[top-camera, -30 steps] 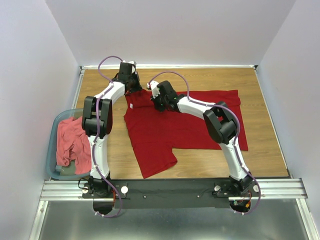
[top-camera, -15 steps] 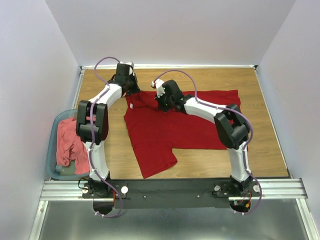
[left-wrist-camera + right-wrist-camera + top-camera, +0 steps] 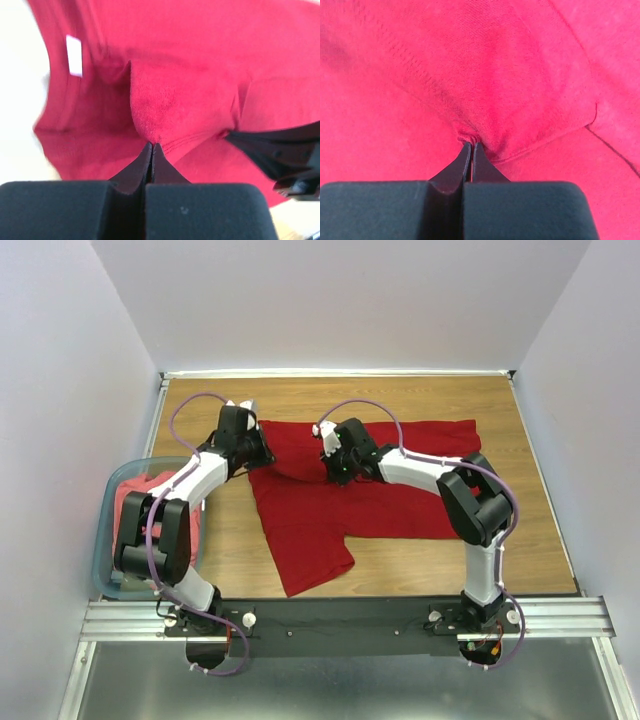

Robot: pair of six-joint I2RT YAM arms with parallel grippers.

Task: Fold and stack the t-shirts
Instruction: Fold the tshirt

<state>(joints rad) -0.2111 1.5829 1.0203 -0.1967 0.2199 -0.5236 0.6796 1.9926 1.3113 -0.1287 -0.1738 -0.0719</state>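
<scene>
A deep crimson t-shirt (image 3: 330, 505) lies spread on the wooden table, one sleeve toward the near edge. My left gripper (image 3: 262, 453) is shut on its upper left part; the left wrist view shows cloth (image 3: 175, 105) pinched at the fingertips and a white neck label (image 3: 74, 55). My right gripper (image 3: 335, 472) is shut on a fold of the same shirt near the collar; the right wrist view shows cloth (image 3: 485, 85) bunched at the tips. A coral-pink t-shirt (image 3: 140, 525) lies crumpled in the tub at the left.
The translucent blue-grey tub (image 3: 104, 540) stands at the table's left edge beside the left arm. Bare wood (image 3: 400, 395) shows behind the shirt and at the right. White walls close in the back and sides.
Both grippers have moved toward the near edge, carrying the shirt's far left edge with them and folding it over the body. The left arm has swung down and left.
</scene>
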